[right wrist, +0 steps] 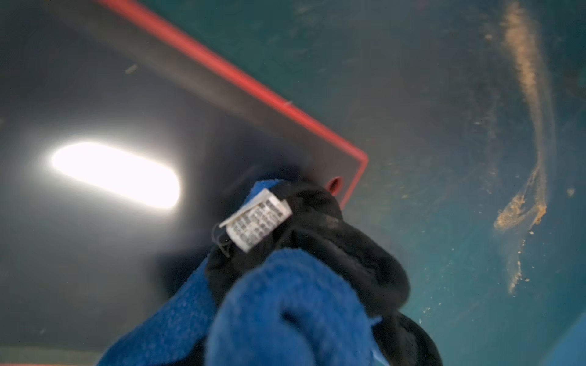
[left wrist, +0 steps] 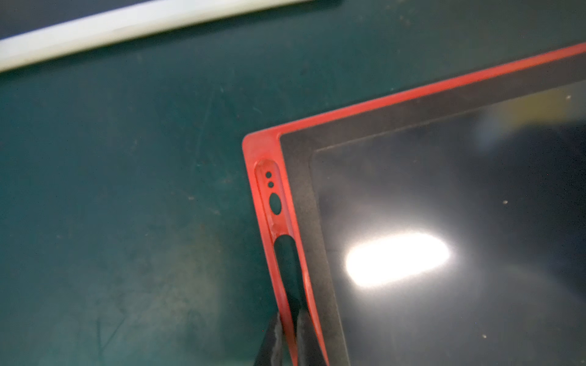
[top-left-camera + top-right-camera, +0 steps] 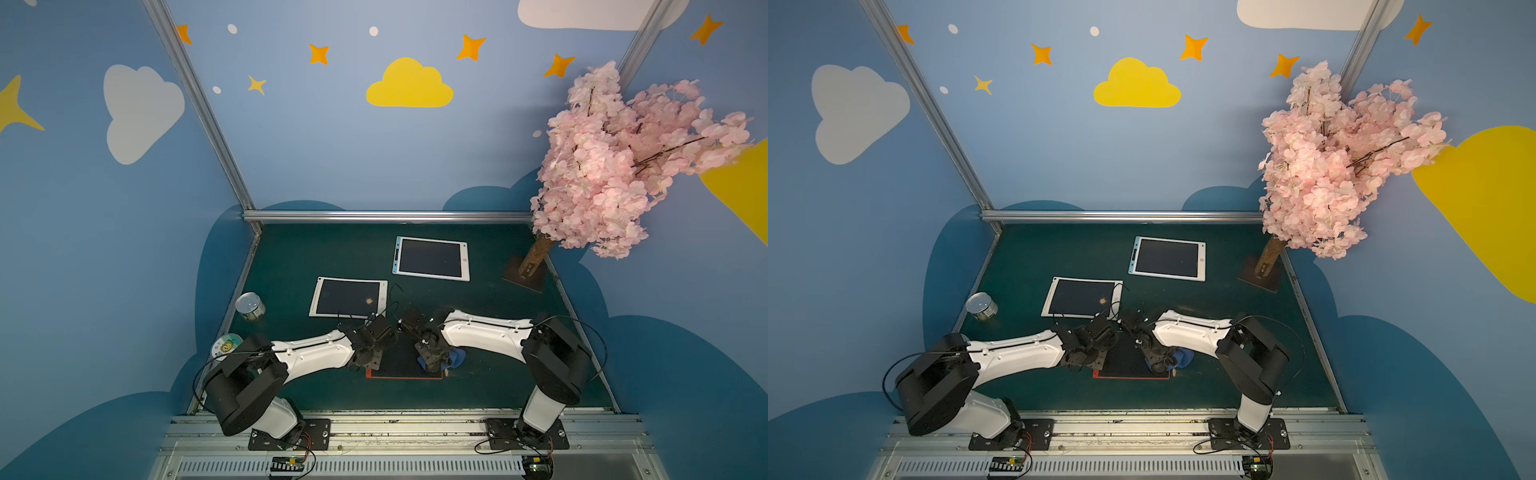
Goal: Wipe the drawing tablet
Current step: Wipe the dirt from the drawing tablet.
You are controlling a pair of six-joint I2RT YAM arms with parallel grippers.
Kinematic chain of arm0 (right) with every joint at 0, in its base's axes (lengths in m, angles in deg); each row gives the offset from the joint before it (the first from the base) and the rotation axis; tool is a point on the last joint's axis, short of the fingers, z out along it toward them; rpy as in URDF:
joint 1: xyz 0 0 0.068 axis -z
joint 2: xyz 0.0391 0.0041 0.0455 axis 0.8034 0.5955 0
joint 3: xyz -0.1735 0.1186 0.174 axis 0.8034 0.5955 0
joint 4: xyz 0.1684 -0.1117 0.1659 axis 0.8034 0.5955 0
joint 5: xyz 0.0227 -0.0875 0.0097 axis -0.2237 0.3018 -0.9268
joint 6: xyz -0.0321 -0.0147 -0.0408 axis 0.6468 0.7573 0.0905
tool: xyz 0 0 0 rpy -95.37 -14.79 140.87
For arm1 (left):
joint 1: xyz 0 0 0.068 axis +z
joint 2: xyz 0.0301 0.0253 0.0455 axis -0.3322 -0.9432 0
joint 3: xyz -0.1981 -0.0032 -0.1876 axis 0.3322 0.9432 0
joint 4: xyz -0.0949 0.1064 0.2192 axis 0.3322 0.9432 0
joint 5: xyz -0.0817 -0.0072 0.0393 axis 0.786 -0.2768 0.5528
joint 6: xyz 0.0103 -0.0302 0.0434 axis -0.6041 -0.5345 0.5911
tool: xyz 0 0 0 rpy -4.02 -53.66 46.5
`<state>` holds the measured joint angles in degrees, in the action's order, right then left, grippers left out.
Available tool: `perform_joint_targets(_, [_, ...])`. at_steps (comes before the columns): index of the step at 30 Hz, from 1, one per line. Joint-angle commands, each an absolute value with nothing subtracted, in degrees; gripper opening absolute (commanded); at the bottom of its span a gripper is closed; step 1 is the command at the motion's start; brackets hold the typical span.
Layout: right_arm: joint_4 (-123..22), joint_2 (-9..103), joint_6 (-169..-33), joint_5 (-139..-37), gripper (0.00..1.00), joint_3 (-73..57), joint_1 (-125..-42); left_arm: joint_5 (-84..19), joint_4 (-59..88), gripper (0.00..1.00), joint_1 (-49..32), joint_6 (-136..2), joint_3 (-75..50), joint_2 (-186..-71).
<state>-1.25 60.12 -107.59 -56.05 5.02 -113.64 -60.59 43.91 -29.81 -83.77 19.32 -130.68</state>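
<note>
A drawing tablet (image 3: 401, 360) (image 3: 1128, 362) with a red frame and dark screen lies at the front middle of the green mat, between my two arms. My left gripper (image 3: 372, 363) (image 2: 291, 317) is shut on the tablet's (image 2: 444, 196) red left rim, one finger (image 2: 276, 339) outside it and one in the pen slot. My right gripper (image 3: 434, 362) (image 3: 1160, 362) is shut on a bunched blue and black cloth (image 1: 285, 301) (image 3: 457, 357) with a white label. The cloth rests on the tablet's (image 1: 95, 269) right side and hides the fingers.
Two white-framed tablets (image 3: 349, 297) (image 3: 431, 258) lie farther back; the nearer one has an orange smudge (image 3: 369, 300). A tin can (image 3: 250, 306) and a round disc (image 3: 226, 344) sit at the left. A pink blossom tree (image 3: 615, 166) stands back right. Sandy crumbs (image 1: 523, 209) streak the mat.
</note>
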Motion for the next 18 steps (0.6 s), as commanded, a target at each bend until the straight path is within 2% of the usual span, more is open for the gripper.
perform_joint_targets(1, [2.95, 62.45, -108.89, -56.22, 0.00, 5.09, -116.85, -60.60, 44.04, 0.11, -29.68, -83.94, 19.99, -132.12])
perform_joint_targets(8, [2.48, 59.72, -111.51, -59.96, 0.00, 8.00, -121.17, -60.47, 44.06, 0.11, -29.64, -84.13, 20.05, -132.03])
perform_joint_targets(18, [-1.71, 53.07, -110.41, -68.77, 0.00, 12.46, -118.39, -60.57, 44.20, 0.11, -29.55, -84.10, 20.15, -131.85])
